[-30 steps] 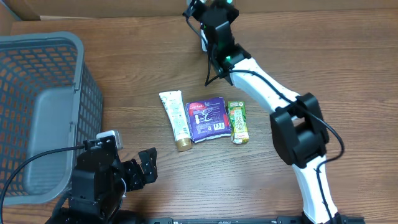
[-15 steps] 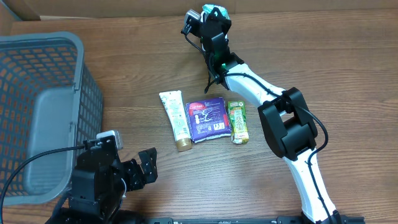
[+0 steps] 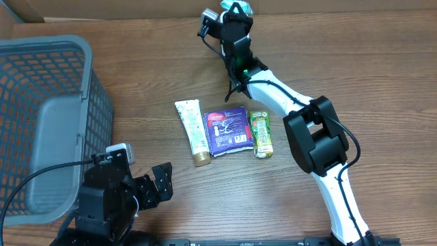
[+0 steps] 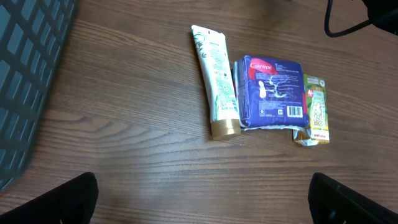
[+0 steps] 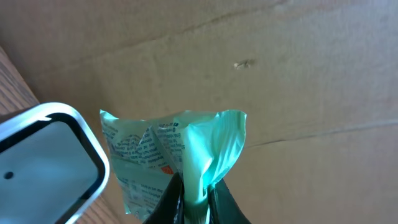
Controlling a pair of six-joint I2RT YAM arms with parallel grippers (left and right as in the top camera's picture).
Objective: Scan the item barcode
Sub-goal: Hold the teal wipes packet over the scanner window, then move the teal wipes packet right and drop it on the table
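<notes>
Three items lie in a row at mid-table in the overhead view: a cream tube (image 3: 192, 132), a purple pack (image 3: 228, 130) and a green carton (image 3: 260, 133), each touching its neighbour. A grey basket (image 3: 41, 48) sits at the left edge. The right gripper (image 3: 236, 11) reaches to the far edge of the table, clamped on a green packet (image 3: 241, 7) held off the surface. The left gripper (image 3: 158, 183) waits near the front edge, jaws spread wide and holding nothing.

From the left wrist, the same three items show well ahead of the wide-open fingers (image 4: 59, 199).

From the right wrist, the fingers pinch only a thin crimped fold at the packet's lower edge, and the packet (image 5: 155, 155) stands above them, crumpled, just beside a white-rimmed device (image 5: 74, 124), likely the scanner. A cardboard wall (image 5: 280, 62) fills the background.

The risk is a failed read. No barcode can be made out on the creased face, and it may be turned away from the device. The narrow pinch could also let the packet swing or slip out during any reorienting.
</notes>
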